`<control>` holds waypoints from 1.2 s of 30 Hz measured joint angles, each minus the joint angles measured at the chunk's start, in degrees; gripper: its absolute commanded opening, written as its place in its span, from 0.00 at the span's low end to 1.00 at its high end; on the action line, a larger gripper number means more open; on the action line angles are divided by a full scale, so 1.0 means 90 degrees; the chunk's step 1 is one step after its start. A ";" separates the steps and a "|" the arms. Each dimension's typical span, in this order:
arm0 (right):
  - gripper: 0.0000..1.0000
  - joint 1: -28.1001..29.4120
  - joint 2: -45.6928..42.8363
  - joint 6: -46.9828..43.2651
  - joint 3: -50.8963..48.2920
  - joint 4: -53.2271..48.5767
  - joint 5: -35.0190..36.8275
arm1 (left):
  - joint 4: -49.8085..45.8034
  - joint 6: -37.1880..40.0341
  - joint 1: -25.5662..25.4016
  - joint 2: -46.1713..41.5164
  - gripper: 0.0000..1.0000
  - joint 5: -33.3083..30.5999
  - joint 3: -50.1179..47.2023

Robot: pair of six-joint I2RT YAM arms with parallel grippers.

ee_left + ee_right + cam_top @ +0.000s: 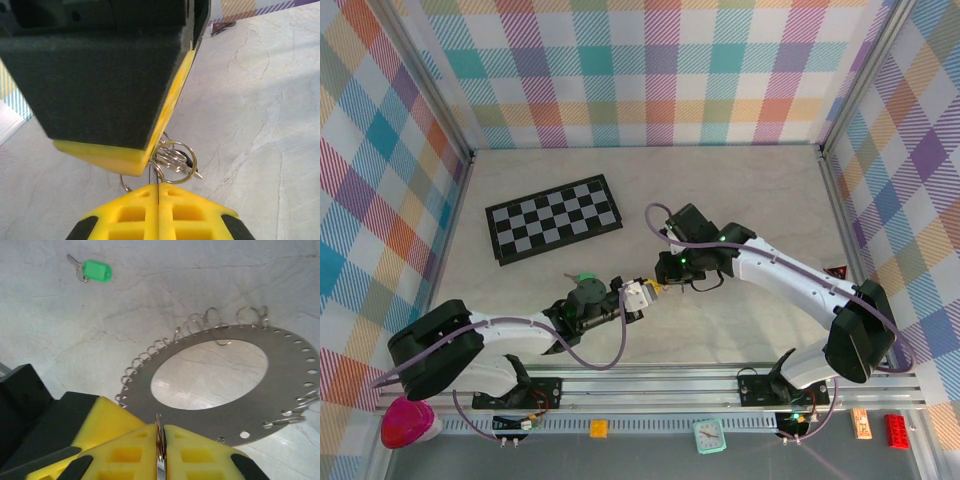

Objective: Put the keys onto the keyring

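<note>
— Where is the large flat silvery-grey metal keyring (282, 390) with wire loops along its rim?
— Centre-right in the right wrist view. The green-headed key (95, 271) lies at upper left, well apart from it.
— And the jaws?
— The right gripper (161, 434) is part open around a thin metal piece (158, 419), possibly a key blade. The left gripper (158, 191) is pressed together just below small silvery split rings (175, 160).

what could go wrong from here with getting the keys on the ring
1. The right gripper is still part open around a thin metal piece, so its hold could slip or twist.
2. The left gripper, shut at the small rings, sits right under the right arm's fingers; they may bump.
3. The green key lies loose on the table, apart from the keyring, and in neither gripper.
</note>
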 measured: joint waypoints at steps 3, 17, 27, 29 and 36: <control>0.16 0.0000 0.0012 -0.0051 0.0056 -0.0075 0.0012 | -0.0024 0.0022 0.0000 -0.0036 0.00 -0.0002 0.0002; 0.07 0.0000 0.0299 -0.0075 0.0141 -0.0029 -0.0177 | -0.0032 0.0131 0.0000 -0.0034 0.00 -0.0046 0.0005; 0.00 0.0000 0.0418 -0.0420 0.0488 -0.0092 -0.0100 | -0.0279 -0.0053 0.0027 -0.0544 0.28 -0.0253 -0.0032; 0.00 -0.0005 0.0418 -0.0648 0.0529 -0.0095 -0.0058 | -0.0459 -0.0219 0.0148 -0.1078 0.29 -0.0296 -0.0034; 0.00 -0.0005 0.0415 -0.1596 0.0532 0.0046 -0.0034 | -0.1651 -0.0896 0.1139 -0.2810 0.31 0.0158 0.0313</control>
